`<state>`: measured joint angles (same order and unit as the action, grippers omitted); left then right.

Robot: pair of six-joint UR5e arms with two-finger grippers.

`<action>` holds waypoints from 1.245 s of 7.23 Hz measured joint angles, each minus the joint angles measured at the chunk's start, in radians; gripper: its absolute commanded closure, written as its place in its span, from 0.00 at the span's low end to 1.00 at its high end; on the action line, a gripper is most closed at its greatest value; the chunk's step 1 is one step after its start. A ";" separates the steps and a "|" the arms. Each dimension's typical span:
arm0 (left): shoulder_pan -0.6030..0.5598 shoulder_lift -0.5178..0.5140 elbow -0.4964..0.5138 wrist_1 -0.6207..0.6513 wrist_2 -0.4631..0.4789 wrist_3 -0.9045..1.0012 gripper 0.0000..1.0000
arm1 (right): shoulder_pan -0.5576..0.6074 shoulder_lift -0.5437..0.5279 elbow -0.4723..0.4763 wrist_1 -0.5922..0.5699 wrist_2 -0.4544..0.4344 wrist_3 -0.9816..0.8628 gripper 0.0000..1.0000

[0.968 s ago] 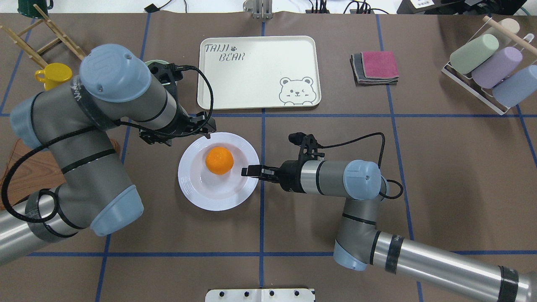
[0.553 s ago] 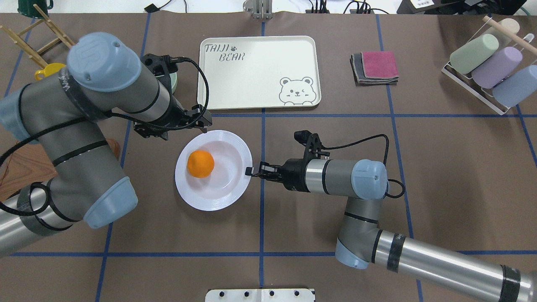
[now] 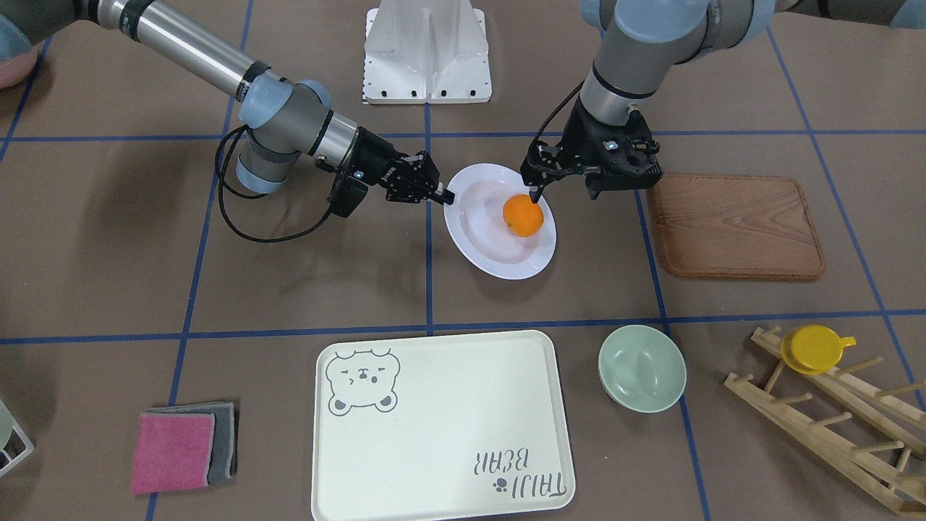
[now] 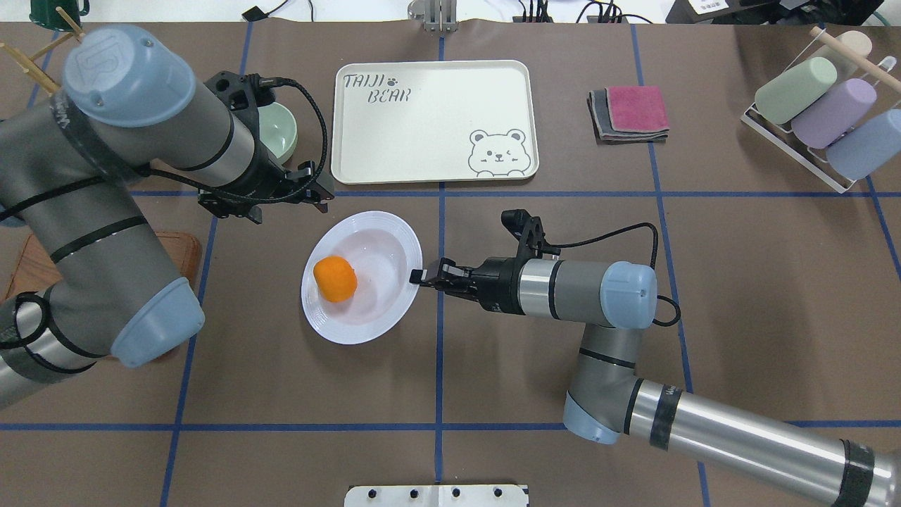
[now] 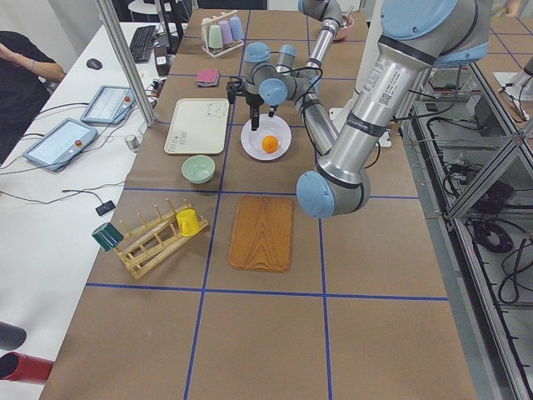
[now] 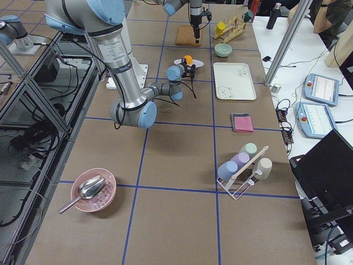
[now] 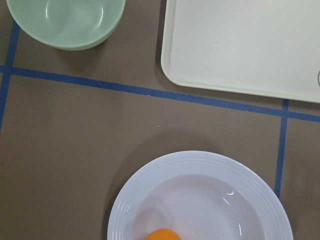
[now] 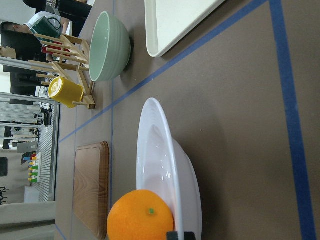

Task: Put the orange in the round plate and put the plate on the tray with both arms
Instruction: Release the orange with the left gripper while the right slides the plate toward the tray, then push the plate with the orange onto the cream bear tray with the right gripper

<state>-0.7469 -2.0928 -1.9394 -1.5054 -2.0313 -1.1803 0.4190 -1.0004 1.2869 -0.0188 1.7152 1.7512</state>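
- Nearest to the robot, you see the right gripper [image 4: 420, 275] at the round plate [image 4: 383, 243], on the plate's rim at the robot's right; its fingers are closed on that rim and hold it
- The plate is held above the brown table [image 4: 493, 366], not on the tray; it looks a little tipped, with the gripped side higher, but you cannot be sure of this
- The orange [image 4: 335, 279] lies inside the plate, against the left side of the plate's hollow, away from the gripped rim
- Left of the plate, apart from it, you find the wooden board [image 3: 734, 228]
- The left gripper [image 3: 564, 194] hangs over the plate's far-left rim with its jaws apart and holds nothing; in the front-facing view one fingertip [image 3: 534, 194] is just beside the orange, and you cannot tell if they touch
- Beyond the plate, across a blue tape line [image 4: 563, 193], lies the tray [image 4: 436, 105]
- Beyond the plate and to its left stands the green bowl [image 3: 642, 367]
- Farthest, beyond the plate and to its right, you see the folded cloths [image 4: 630, 113]
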 measured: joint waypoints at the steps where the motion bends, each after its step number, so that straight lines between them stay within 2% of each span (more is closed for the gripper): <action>1: -0.021 0.017 -0.026 0.029 -0.001 0.060 0.03 | 0.012 0.001 0.000 0.030 -0.013 0.044 0.90; 3: -0.074 0.037 -0.068 0.098 -0.002 0.182 0.03 | 0.028 0.008 0.000 0.094 -0.093 0.141 0.89; 6: -0.159 0.079 -0.080 0.120 -0.021 0.340 0.03 | 0.068 0.028 -0.048 0.101 -0.296 0.245 0.89; 7: -0.189 0.093 -0.079 0.121 -0.039 0.384 0.03 | 0.085 0.048 -0.081 0.067 -0.353 0.254 0.89; 9: -0.217 0.108 -0.078 0.121 -0.054 0.422 0.03 | 0.111 0.105 -0.109 -0.084 -0.417 0.259 0.89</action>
<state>-0.9638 -1.9844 -2.0173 -1.3848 -2.0854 -0.7587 0.5301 -0.8957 1.1783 -0.1029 1.2985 2.0104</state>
